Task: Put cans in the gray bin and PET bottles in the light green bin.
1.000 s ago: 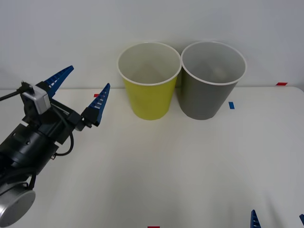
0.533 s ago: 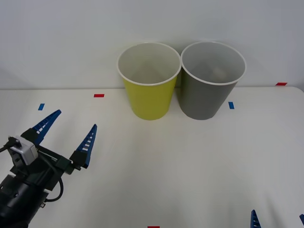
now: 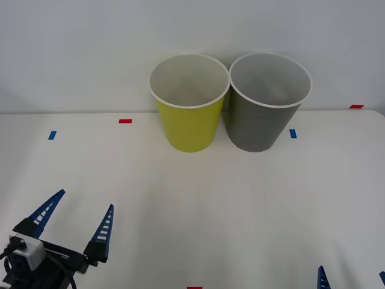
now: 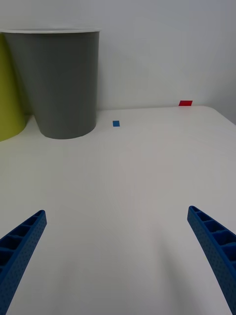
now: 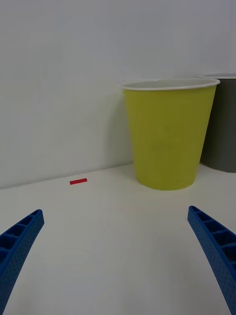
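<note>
The light green bin (image 3: pixel 189 123) and the gray bin (image 3: pixel 263 126) stand upright side by side at the back of the white table, touching at the rims. Both look empty from above. No cans or PET bottles are in view. My left gripper (image 3: pixel 77 221) is open at the near left corner, far from the bins, with nothing between its fingers. From its wrist I see the light green bin (image 5: pixel 167 140) ahead and the gray bin (image 5: pixel 222 130) behind it. My right gripper (image 3: pixel 352 280) sits open and empty at the near right edge, facing the gray bin (image 4: pixel 61 83).
Small tape marks lie on the table: red (image 3: pixel 125 121) and blue (image 3: pixel 52 135) on the left, blue (image 3: pixel 293 133) and red (image 3: pixel 356 106) on the right. A white wall rises right behind the bins. Bare tabletop stretches between the grippers and the bins.
My left gripper has drawn back from beside the light green bin toward the table's near left corner, staying open. The right gripper and both bins have not moved.
</note>
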You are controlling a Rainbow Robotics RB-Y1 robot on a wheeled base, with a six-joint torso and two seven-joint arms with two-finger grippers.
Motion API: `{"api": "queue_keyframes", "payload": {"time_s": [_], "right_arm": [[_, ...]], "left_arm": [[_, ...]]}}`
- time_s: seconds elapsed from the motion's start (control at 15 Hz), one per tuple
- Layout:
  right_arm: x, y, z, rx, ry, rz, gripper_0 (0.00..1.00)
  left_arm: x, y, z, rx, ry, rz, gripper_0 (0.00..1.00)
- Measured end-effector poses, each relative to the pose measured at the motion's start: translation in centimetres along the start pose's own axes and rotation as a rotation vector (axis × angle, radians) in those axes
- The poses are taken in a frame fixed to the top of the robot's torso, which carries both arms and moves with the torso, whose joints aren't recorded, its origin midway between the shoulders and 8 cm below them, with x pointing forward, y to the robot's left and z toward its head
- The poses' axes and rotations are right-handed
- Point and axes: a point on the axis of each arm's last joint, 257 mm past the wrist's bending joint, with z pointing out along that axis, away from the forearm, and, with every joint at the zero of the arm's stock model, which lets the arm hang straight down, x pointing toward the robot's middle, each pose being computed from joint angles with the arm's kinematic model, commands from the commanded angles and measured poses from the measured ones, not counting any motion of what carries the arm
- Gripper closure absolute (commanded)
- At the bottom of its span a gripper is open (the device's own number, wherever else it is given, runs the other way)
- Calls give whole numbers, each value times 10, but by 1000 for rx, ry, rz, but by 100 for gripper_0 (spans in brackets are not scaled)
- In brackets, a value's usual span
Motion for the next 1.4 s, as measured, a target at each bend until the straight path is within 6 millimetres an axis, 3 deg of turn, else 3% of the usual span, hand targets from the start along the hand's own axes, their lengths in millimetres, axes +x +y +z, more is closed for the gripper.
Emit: {"api": "queue_keyframes", "payload": {"time_s": [0.87,1.4], "right_arm": [[0,0,0,0,0,0,0],[0,0,0,0,0,0,0]], "left_arm": [[28,1,-90,-67,221,137,0],[41,-1,-106,-60,280,187,0]]}}
